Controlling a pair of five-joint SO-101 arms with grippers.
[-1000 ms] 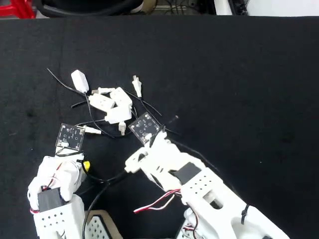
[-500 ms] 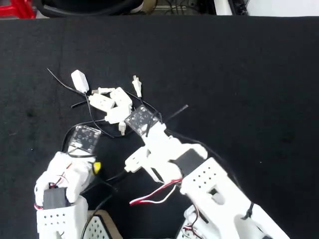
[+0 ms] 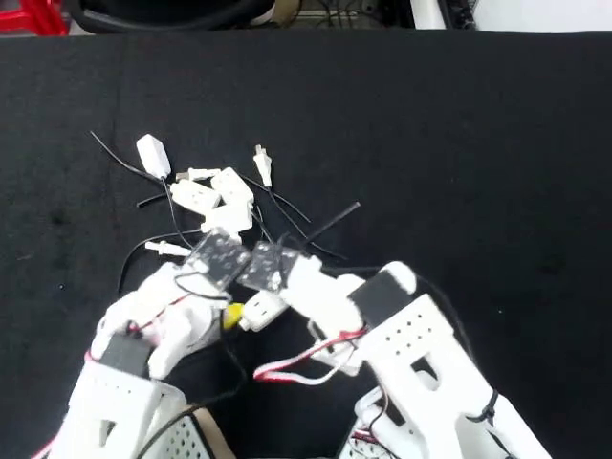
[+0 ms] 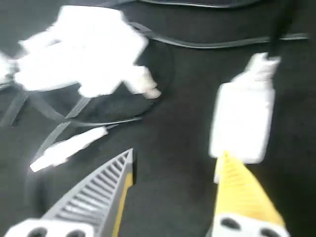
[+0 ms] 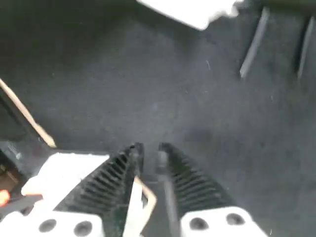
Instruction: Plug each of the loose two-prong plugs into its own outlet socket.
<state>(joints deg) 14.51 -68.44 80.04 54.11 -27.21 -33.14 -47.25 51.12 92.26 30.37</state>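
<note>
– Over at the near left of the black cloth table (image 3: 459, 143), what could go wrong?
– Both arms crowd the heap of white plastic plugs and socket blocks (image 3: 199, 196), so they might bump. Left gripper (image 4: 176, 155): jaws apart, yellow finger (image 4: 242, 192) touching a white rectangular block (image 4: 242, 121), could shove it. Right gripper (image 5: 147, 148): jaws nearly together, holding nothing. Crossed thin black cords (image 3: 335, 218) could drag stuff.
– Count?
– Two slim white loose plugs outside the heap, far plug (image 3: 261, 164) and left plug (image 3: 164, 249); one rounded white adapter (image 3: 153, 155); roughly three blocks, hard to separate.
</note>
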